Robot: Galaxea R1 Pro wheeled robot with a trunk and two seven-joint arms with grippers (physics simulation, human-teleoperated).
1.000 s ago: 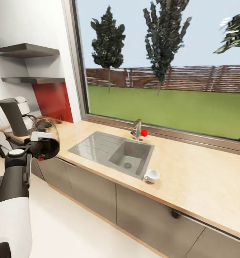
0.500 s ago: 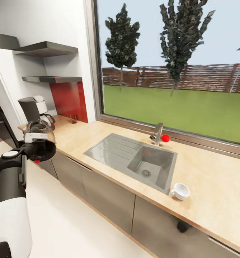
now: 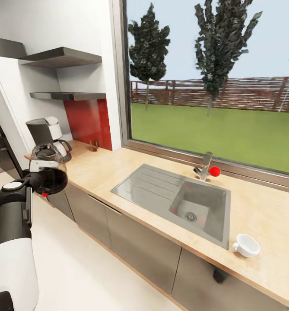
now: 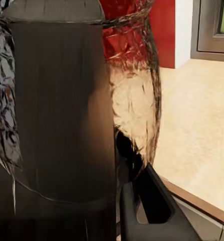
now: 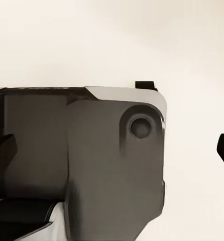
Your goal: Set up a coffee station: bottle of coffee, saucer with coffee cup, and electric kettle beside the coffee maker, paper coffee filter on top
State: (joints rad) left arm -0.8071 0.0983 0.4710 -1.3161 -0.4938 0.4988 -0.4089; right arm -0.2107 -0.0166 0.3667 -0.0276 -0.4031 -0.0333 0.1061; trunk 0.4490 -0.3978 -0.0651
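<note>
View has swung left; sink (image 3: 179, 203) between coffee cup (image 3: 247, 245) and electric kettle (image 3: 48, 175).

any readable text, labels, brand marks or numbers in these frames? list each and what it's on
None. No legible text, label, brand or number on anything in these views.
The coffee maker, electric kettle in the left gripper, coffee cup, sink and wall shelves all have plain, unmarked surfaces.
The red ball by the tap carries no marking.

The electric kettle (image 3: 48, 172) hides the left jaws.
</note>
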